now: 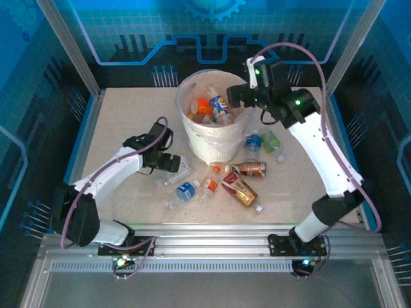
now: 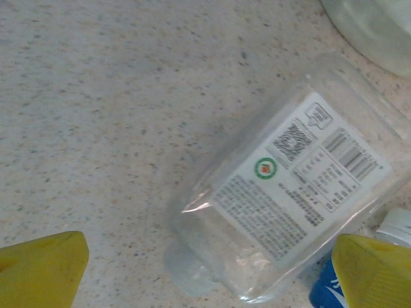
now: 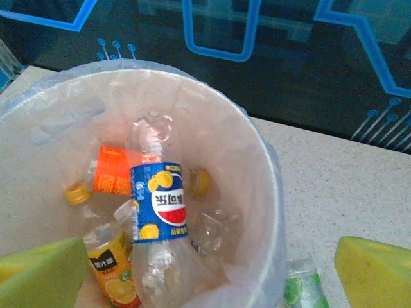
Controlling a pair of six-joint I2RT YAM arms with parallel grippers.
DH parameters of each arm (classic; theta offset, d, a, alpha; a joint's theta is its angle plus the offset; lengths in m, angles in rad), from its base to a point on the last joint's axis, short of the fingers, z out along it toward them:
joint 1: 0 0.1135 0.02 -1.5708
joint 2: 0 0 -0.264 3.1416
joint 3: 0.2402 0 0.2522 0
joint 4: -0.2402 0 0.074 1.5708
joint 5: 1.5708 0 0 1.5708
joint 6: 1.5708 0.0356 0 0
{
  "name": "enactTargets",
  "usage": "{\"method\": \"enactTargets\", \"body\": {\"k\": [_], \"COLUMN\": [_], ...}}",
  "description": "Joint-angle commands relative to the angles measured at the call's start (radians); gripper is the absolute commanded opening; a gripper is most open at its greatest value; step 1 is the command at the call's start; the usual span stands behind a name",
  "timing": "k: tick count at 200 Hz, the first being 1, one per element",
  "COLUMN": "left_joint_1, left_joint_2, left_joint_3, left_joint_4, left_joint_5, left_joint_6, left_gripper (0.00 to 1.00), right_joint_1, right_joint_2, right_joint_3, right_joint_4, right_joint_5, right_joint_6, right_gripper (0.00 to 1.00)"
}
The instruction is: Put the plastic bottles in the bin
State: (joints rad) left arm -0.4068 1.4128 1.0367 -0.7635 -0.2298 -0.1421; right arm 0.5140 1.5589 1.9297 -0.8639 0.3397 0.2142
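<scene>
Jaws on both arms are spread wide and neither has anything in it. Left gripper sits low over the table just off the bin's left side, its yellow fingertips straddling a clear flattened bottle. That one lies flat with its white printed label facing up. I'd guess the wide stance is there so the fingers can drop on either side and pinch across it. I can't see any contact yet.

Right gripper hangs above the bin's right rim, looking into it at a slant. Makes sense as a drop spot, since anything let go there falls inside the liner instead of bouncing off the edge.

Already in the bin: a blue-label bottle propped upright, an orange-label bottle behind it, and a juice bottle near the bottom, plus some clear crushed ones.

Plenty left outside though. There's a small blue-label one and two brown-red bottles in front of the bin, and a green-label bottle just off its right side. So roughly halfway, by my reckoning.
</scene>
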Motion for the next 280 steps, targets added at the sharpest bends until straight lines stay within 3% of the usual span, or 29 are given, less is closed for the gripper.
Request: {"method": "enactTargets", "body": {"k": [1, 56, 113, 204, 250, 266, 280], "left_joint_1": [-0.030, -0.075, -0.069, 0.135, 0.136, 0.134, 0.135], "left_joint_2": [0.050, 0.179, 0.225, 0.201, 0.137, 0.110, 0.094], "left_joint_3": [0.015, 0.046, 0.066, 0.055, 0.099, 0.108, 0.119], "left_joint_4": [-0.022, -0.031, -0.012, 0.084, 0.082, 0.076, 0.056], "left_joint_5": [0.038, 0.023, -0.049, 0.002, 0.102, 0.141, 0.108], "left_joint_6": [0.053, 0.091, 0.080, -0.039, 0.040, 0.139, 0.236], "left_gripper": [0.99, 0.99, 0.99, 0.99, 0.99, 0.99, 0.99], "right_joint_1": [-0.014, -0.017, -0.018, -0.017, -0.017, -0.018, -0.017], "right_joint_2": [-0.092, -0.210, -0.220, -0.231, -0.231, -0.232, -0.234], "right_joint_3": [-0.086, -0.197, -0.229, -0.263, -0.276, -0.282, -0.285], "right_joint_4": [0.075, 0.088, 0.086, 0.068, 0.057, 0.061, 0.063], "right_joint_5": [0.065, 0.112, 0.110, 0.124, 0.126, 0.127, 0.124], "right_joint_6": [0.043, 0.071, 0.084, 0.101, 0.112, 0.113, 0.115], "right_gripper": [1.00, 1.00, 1.00, 1.00, 1.00, 1.00, 1.00]}}
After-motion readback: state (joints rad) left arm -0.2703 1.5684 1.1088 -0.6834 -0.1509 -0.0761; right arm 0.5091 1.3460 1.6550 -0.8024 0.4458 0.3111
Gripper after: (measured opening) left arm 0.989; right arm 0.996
